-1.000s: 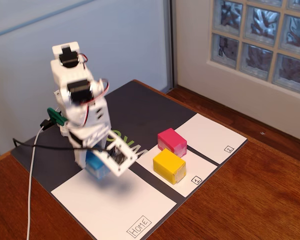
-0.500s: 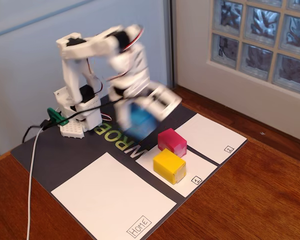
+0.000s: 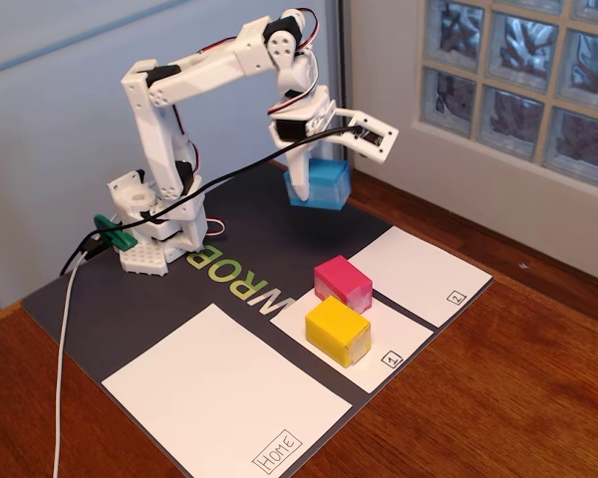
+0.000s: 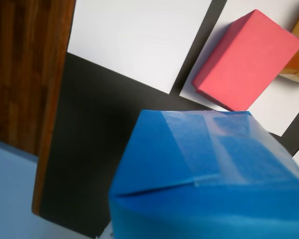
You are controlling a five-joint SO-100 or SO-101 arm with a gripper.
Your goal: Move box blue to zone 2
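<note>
Blue box (image 3: 319, 183) held aloft in end effector (image 3: 324, 169), jaws closed on it, above dark mat (image 3: 249, 214), behind zone 2 (image 3: 419, 274). Wrist view: box (image 4: 209, 184) fills lower part of frame; grip contact itself hidden, so hold looks firm, I think. I swing forward over zone 2, clear of pink box (image 3: 342, 281), then lower flat onto bare sheet before opening.

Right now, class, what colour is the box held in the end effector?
Blue; the box shows best in the fixed view.
</note>
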